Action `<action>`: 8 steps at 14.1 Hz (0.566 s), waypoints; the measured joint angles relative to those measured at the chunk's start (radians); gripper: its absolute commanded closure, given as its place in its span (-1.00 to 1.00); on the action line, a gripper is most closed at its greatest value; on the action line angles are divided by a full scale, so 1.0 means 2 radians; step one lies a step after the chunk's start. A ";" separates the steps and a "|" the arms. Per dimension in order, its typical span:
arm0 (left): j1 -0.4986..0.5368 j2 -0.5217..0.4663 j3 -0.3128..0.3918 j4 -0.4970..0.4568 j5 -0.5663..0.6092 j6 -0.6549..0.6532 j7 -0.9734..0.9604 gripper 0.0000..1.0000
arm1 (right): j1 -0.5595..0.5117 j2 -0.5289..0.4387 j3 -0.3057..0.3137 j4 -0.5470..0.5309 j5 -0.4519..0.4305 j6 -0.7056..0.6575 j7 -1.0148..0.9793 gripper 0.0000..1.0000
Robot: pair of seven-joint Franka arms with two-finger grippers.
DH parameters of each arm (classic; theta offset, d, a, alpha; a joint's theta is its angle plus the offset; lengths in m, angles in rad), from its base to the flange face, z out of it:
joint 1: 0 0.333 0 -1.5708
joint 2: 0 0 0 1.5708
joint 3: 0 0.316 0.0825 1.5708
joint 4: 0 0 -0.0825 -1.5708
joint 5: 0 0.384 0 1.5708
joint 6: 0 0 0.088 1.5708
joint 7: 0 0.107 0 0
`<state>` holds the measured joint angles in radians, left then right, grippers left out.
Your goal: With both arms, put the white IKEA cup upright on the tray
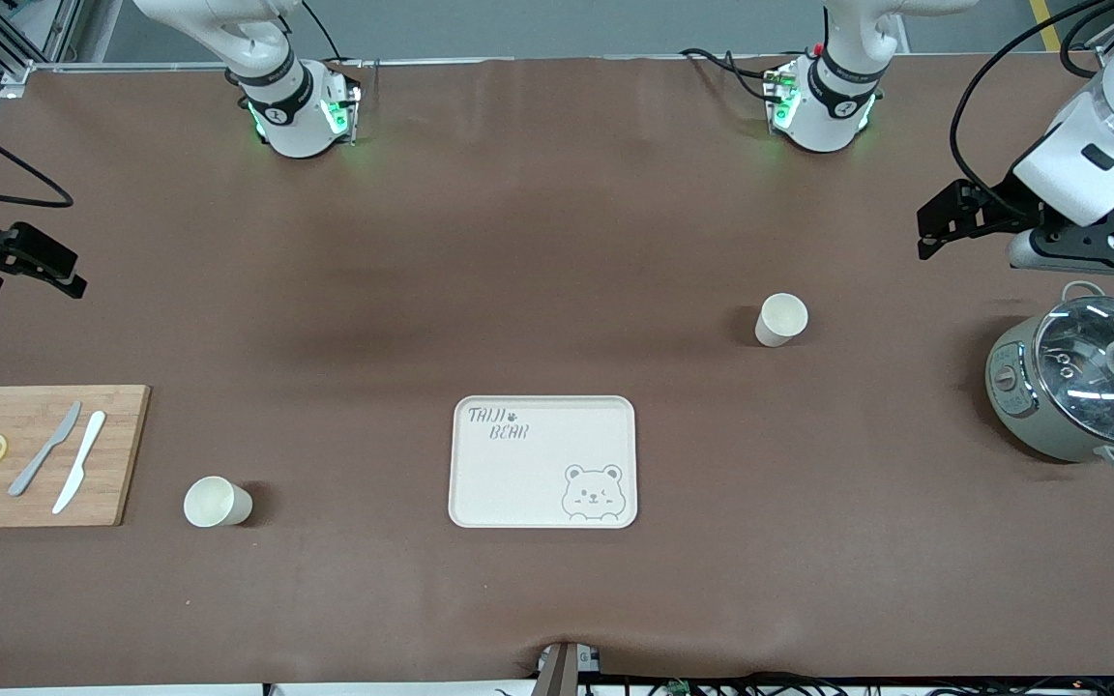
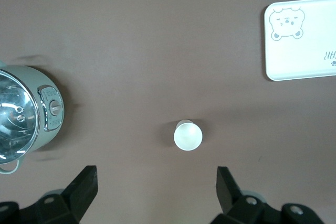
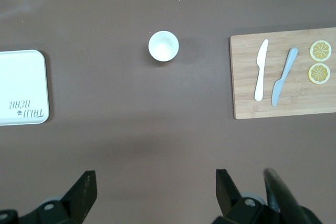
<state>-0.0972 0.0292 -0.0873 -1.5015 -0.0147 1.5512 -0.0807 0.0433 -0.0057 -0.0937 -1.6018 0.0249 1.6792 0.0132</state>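
Two white cups stand upright on the brown table. One cup [image 1: 781, 319] is toward the left arm's end and shows in the left wrist view [image 2: 188, 135]. The other cup [image 1: 217, 502] is toward the right arm's end, nearer the front camera, and shows in the right wrist view [image 3: 163, 45]. The cream tray [image 1: 518, 483] with the bear drawing lies between them and holds nothing; it shows in both wrist views [image 2: 304, 51] [image 3: 21, 82]. My left gripper [image 1: 934, 232] [image 2: 156, 182] is open and empty, high over the table beside the pot. My right gripper [image 1: 64, 275] [image 3: 156, 182] is open and empty, high over the table's right-arm end.
A grey-green pot with a glass lid [image 1: 1084, 382] [image 2: 21, 114] stands at the left arm's end. A wooden cutting board [image 1: 122, 454] [image 3: 247, 77] with two knives and two lemon slices lies at the right arm's end, beside the nearer cup.
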 measured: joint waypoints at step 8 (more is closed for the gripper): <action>0.000 0.000 0.000 0.000 0.000 0.000 0.000 -1.00 | -0.040 0.000 0.042 0.000 0.000 0.000 0.000 -1.00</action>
<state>-0.0978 0.0293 -0.0882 -1.5015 -0.0147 1.5519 -0.0806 -0.0372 -0.0058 -0.0096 -1.6018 0.0244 1.6794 0.0136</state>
